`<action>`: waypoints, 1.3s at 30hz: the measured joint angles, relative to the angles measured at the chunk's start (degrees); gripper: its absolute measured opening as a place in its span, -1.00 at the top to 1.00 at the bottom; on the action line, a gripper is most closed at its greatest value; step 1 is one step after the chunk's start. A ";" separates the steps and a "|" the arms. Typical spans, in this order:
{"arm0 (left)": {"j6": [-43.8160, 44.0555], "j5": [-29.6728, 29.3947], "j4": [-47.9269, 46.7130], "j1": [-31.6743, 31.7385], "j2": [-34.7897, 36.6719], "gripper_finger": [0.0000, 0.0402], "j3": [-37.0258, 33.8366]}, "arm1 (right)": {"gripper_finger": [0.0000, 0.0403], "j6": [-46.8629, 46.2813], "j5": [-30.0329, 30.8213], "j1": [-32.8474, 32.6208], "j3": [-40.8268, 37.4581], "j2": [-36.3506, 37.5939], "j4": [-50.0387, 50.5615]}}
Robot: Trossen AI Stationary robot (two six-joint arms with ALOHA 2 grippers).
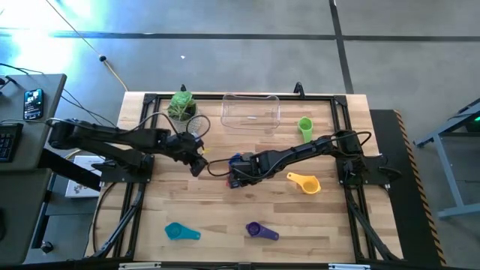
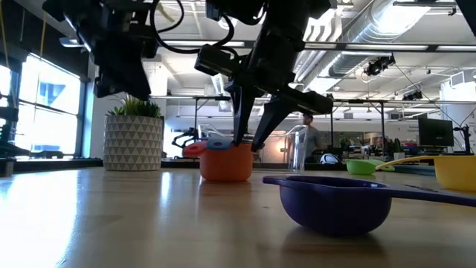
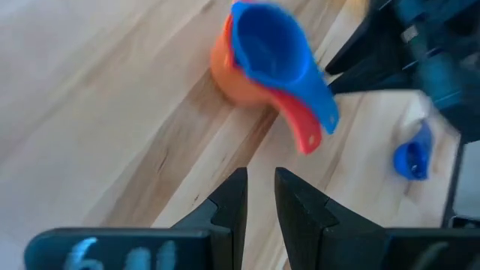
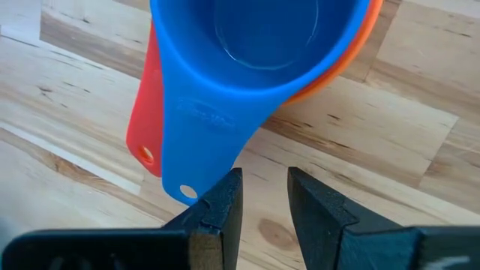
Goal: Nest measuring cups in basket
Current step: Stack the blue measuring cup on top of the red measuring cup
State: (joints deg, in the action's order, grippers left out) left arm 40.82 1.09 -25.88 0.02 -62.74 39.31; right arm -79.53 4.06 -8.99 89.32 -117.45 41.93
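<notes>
The basket [image 1: 250, 111] stands at the far edge of the table [image 1: 225, 217], near its middle. The potted plant [image 1: 181, 105] is just to its left, and one measuring cup [image 1: 305, 127] lies just to its right. Near the table's middle stands a stack of nested cups [image 2: 225, 161], with the right gripper [image 1: 237, 177] above it and the left gripper [image 1: 197, 159] beside it on the left. Another cup [image 1: 304, 182] lies to the right of the stack. Two more cups [image 1: 182, 232] [image 1: 261, 231] lie near the front edge, well apart.
</notes>
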 joint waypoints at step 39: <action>8.44 5.43 27.42 -2.48 -24.87 0.70 -2.95 | 0.51 -1.45 0.89 0.37 0.00 0.11 -0.23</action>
State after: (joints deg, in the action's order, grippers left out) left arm 49.25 6.52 1.54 -2.46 -87.61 36.36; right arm -80.98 4.95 -8.62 89.32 -117.34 41.70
